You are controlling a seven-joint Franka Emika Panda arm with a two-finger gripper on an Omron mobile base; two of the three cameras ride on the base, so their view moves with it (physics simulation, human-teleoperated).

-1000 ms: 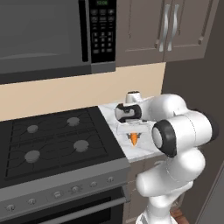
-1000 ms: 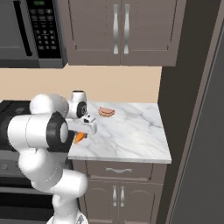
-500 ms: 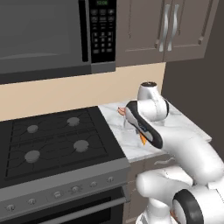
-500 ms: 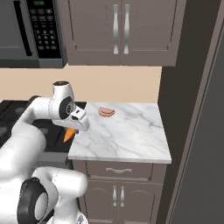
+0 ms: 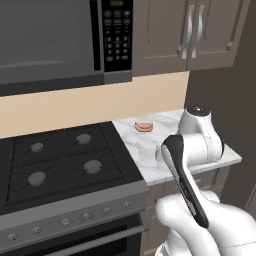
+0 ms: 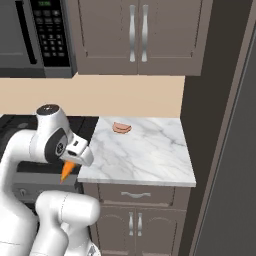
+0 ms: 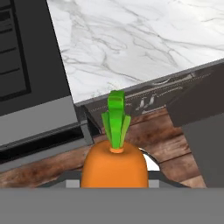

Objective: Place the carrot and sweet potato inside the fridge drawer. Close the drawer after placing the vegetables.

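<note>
So you've got the carrot (image 7: 114, 162) clamped in the gripper (image 6: 70, 166) right now, jaws closed on its fat end. In the hand view the green top sticks up away from the fingers. In the right base view the orange tip pokes down out of the gripper, hanging in the air just off the front left corner of the marble counter (image 6: 150, 155), in front of the stove (image 5: 65, 165). It's not touching the counter at all. A flat pink-tan food piece (image 6: 121, 128) sits back near the counter's rear edge, toward the left, well apart from the carrot.
</note>
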